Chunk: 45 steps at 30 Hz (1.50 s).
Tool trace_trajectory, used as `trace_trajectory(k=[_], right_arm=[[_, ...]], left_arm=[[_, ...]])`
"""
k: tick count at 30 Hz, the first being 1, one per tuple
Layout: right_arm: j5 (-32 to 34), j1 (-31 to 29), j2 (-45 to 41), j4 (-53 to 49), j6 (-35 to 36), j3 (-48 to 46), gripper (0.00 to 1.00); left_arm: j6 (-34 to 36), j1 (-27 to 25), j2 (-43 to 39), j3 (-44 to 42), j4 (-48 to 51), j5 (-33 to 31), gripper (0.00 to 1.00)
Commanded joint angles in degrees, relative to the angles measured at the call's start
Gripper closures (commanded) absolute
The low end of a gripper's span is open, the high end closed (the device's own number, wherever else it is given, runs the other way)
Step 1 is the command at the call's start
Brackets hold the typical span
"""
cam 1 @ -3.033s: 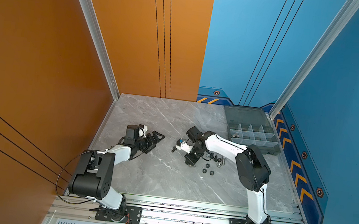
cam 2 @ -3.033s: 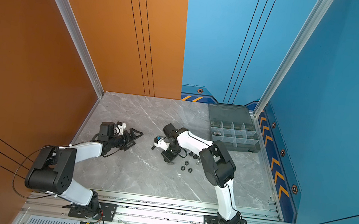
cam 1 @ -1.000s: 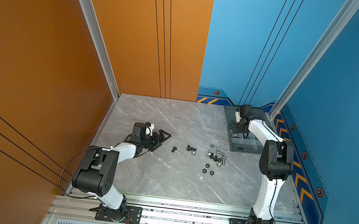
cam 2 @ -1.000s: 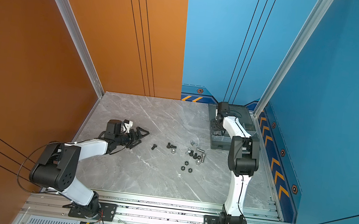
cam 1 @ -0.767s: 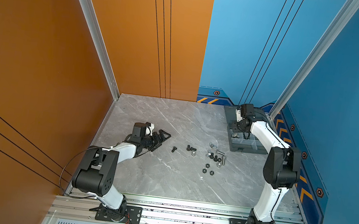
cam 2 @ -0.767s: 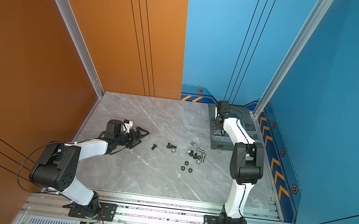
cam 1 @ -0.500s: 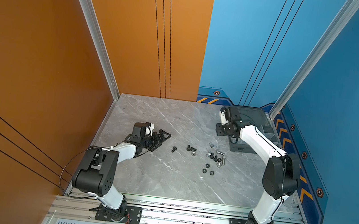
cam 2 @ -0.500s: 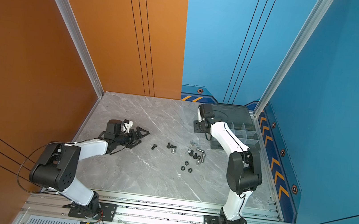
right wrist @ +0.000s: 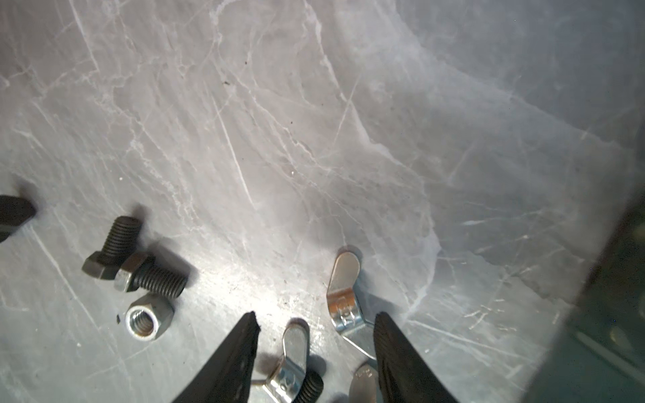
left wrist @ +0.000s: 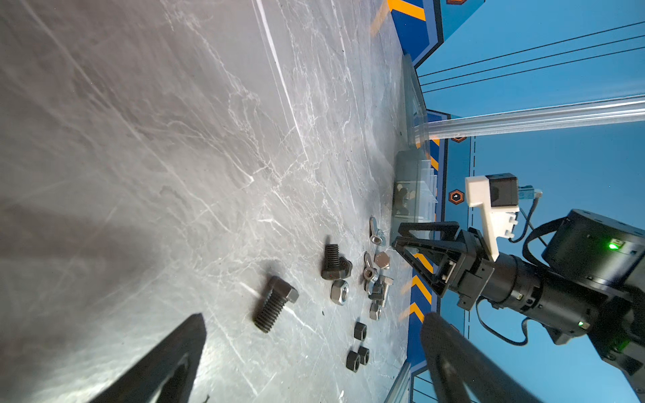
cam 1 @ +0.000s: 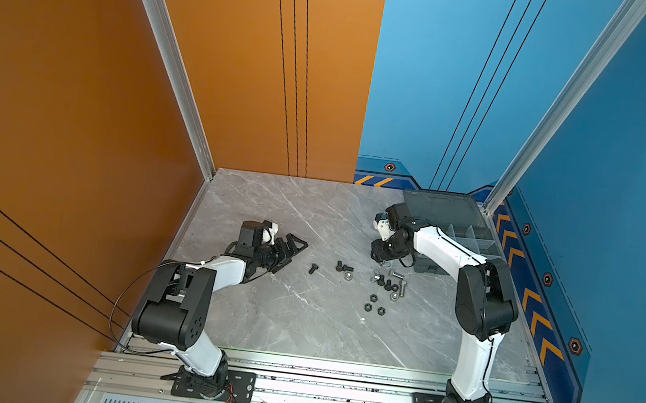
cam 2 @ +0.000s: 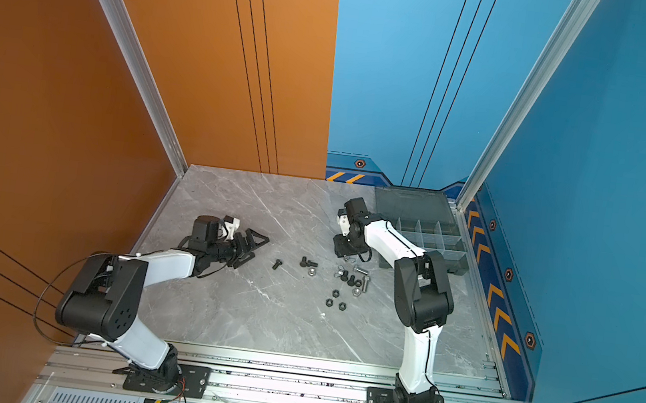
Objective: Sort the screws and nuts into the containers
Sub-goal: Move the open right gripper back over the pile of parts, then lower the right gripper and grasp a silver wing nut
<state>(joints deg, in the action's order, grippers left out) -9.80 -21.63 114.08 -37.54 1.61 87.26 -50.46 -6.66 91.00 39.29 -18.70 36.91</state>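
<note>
Orange wall panels [cam 1: 120, 60] and blue wall panels [cam 1: 616, 121] close in a grey marbled tabletop [cam 1: 297, 325]. On it the smoky-grey organizer box [cam 2: 458, 265] is the fixed mark, with its lid [cam 1: 442, 208] lying flat behind it and its containers [cam 2: 429, 228] split by pale dividers. The right arm [cam 1: 485, 298] bends across the box's front corner, while the left arm [cam 1: 184, 290] reaches from well away toward the box. The right gripper [cam 1: 380, 253] hangs just beside the box's near corner. Its jaws stand apart and clasp nothing, and in the right wrist view a silver wing nut [right wrist: 343, 296] lies on the marble between the fingertips. The left gripper [cam 1: 296, 251] sits far from the box with its jaws spread wide and empty. The screws lie loose on the table out from the box. A black pair [right wrist: 139, 268] rests head to head, a lone black one [cam 1: 313, 268] lies farther from the box, and a silver one [cam 1: 402, 287] lies nearer to it. The nuts are scattered among them. A silver hex nut [right wrist: 149, 321] lies just beside the black pair, a second wing nut [right wrist: 291, 359] near the first, and three black hex nuts [cam 1: 373, 298] farther from the box. Dark pieces [left wrist: 403, 200] show through the box's wall, too blurred to name.
</note>
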Motion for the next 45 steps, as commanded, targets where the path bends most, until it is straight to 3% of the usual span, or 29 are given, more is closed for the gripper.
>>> trace_trajectory(k=[1, 13, 38, 45], right_arm=[[-2.6, 1.1, 0.8, -4.6, 7.0, 3.2, 0.43], [-1.1, 2.1, 6.9, -9.6, 13.4, 7.5, 0.42], [-4.6, 4.3, 10.6, -9.9, 15.0, 8.9, 0.43], [-4.8, 4.1, 11.3, -9.9, 14.8, 8.7, 0.49]], left_arm=[[0.4, 0.1, 0.5, 0.4, -1.0, 0.2, 0.02], [-0.3, -0.2, 0.6, 0.6, -1.3, 0.1, 0.02], [-0.9, -1.1, 1.1, 1.2, -1.3, -0.8, 0.02], [-0.9, -1.3, 1.5, 1.4, -1.3, -0.8, 0.02]])
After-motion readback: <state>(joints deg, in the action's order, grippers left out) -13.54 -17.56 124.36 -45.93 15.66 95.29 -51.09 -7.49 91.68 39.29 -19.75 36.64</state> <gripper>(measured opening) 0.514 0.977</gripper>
